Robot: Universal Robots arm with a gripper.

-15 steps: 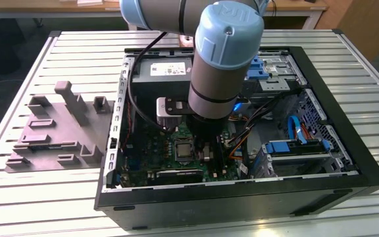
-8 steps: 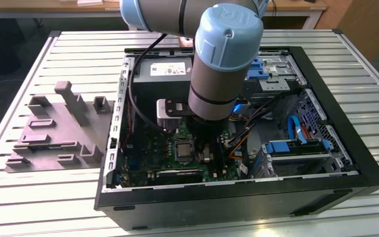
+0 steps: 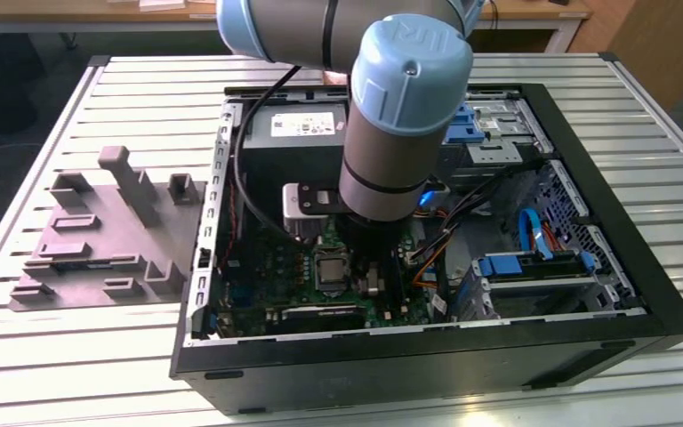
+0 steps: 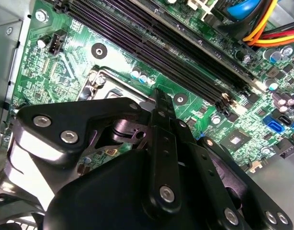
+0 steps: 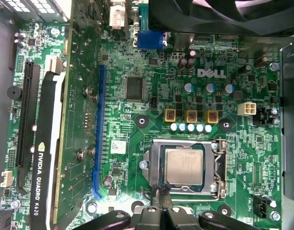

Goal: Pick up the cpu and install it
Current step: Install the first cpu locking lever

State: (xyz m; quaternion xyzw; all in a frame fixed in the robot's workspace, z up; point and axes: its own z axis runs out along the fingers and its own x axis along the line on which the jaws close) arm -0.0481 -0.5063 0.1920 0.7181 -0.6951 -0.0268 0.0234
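Looking down into the open computer case (image 3: 626, 294), there's one cpu (image 5: 184, 166), sitting flat inside the silver socket frame (image 5: 219, 167) on the green motherboard (image 5: 152, 62). The hand (image 5: 162, 199) hangs right at the socket's edge with its fingertips (image 5: 159, 196) pinched together on nothing. One graphics card (image 5: 49, 158) stands off to the side, and three yellow components (image 5: 191, 115) sit above the socket. The case rests on a slatted white tabletop (image 3: 57, 356), next to one grey fixture block (image 3: 92, 240).

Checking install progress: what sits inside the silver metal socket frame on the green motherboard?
The small square silvery-grey cpu lies inside the socket frame, its top exposed. Whatever is beneath the chip is covered. The gripper hovers at the frame's edge.
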